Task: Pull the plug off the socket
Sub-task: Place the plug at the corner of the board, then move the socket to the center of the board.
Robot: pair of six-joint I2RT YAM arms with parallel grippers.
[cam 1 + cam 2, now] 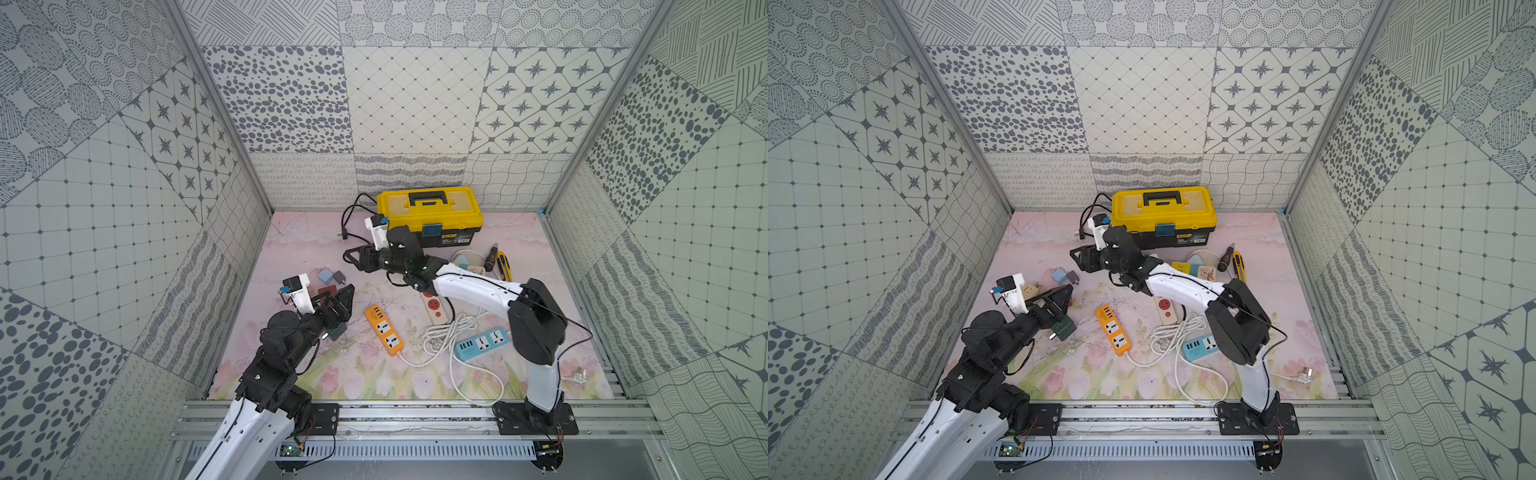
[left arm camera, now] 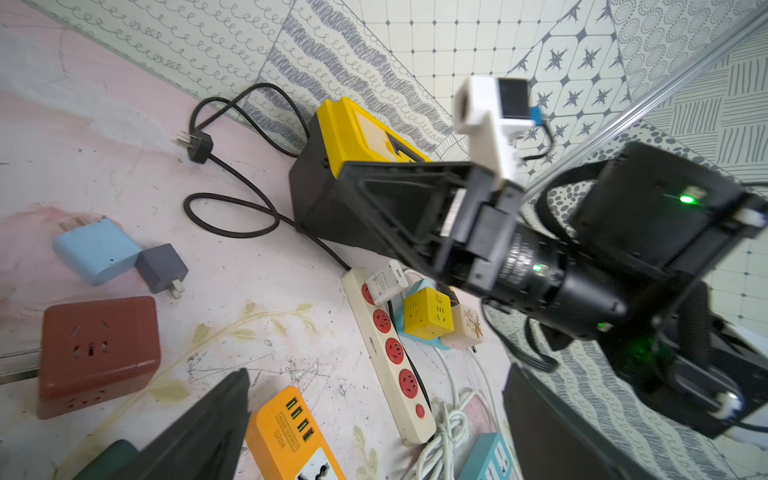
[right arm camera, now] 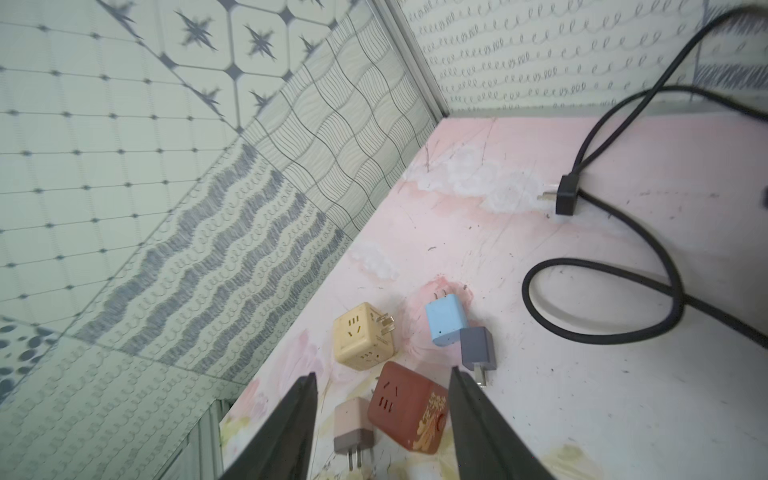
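Note:
A black plug [image 1: 344, 234] [image 3: 566, 199] on a black cord lies loose on the mat at the back left, prongs bare, in no socket. My right gripper [image 1: 351, 258] [image 3: 384, 395] hangs in the air just in front of it, open, with nothing between its fingers. The cream power strip [image 1: 434, 305] [image 2: 386, 353] with red sockets lies mid-table, partly under my right arm. A small white adapter [image 2: 388, 282] sits on its end socket. My left gripper [image 1: 338, 301] [image 2: 374, 415] is at the left, wide open and empty.
A yellow toolbox [image 1: 430, 216] stands at the back. Orange [image 1: 383, 330] and blue [image 1: 482, 343] power strips and coiled white cable [image 1: 449, 332] lie in front. Cube sockets and small adapters [image 3: 409, 405] cluster at the left. A screwdriver and a knife [image 1: 503, 264] lie right of the toolbox.

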